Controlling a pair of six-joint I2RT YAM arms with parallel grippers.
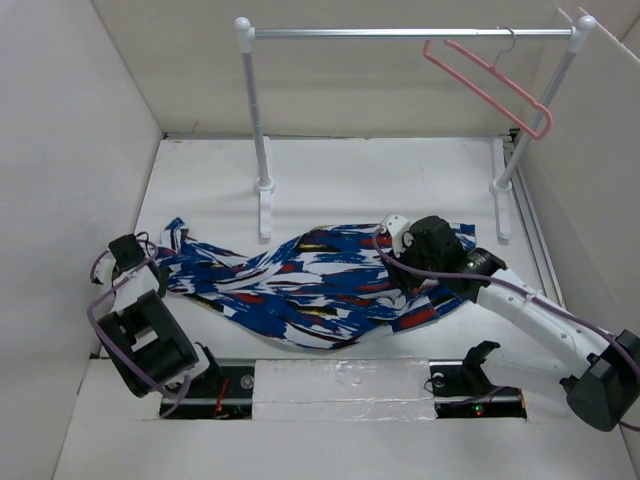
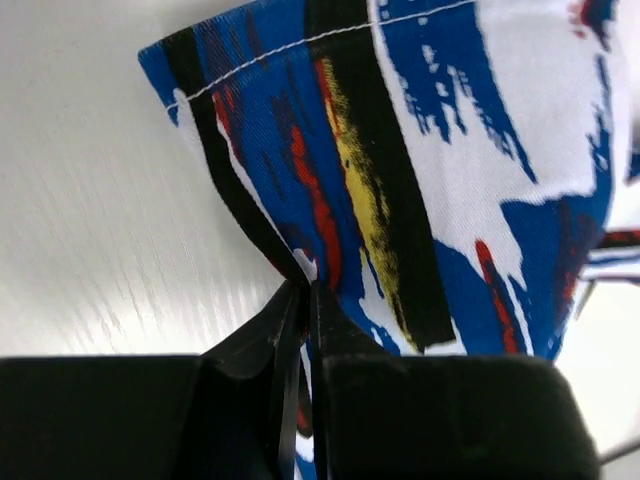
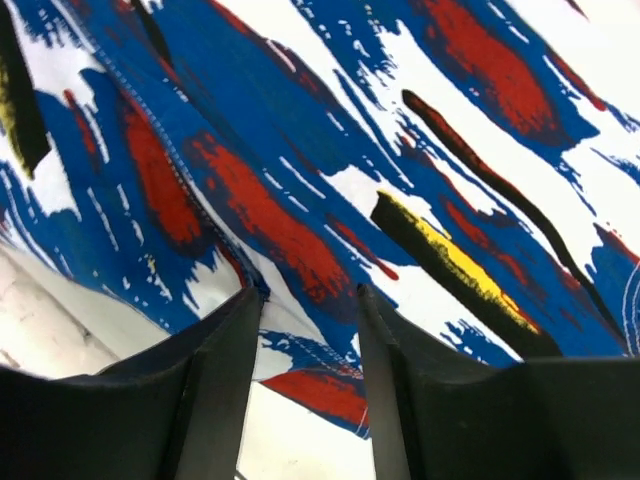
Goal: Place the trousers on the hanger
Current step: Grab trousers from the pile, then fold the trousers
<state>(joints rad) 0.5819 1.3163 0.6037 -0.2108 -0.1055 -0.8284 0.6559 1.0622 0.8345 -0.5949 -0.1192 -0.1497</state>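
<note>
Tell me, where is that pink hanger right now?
In the top view, the hanger hangs by its hook from the silver rail at the far right, beside the right post, well behind the trousers on the table.

- Bright, even light fills the top view; shadows on the table (image 1: 350,170) are faint.
- Left wrist view: the left gripper's fingers (image 2: 250,385) blur near the lens.
- Right wrist view: the print on the trousers (image 3: 300,200) is sharp.
</note>
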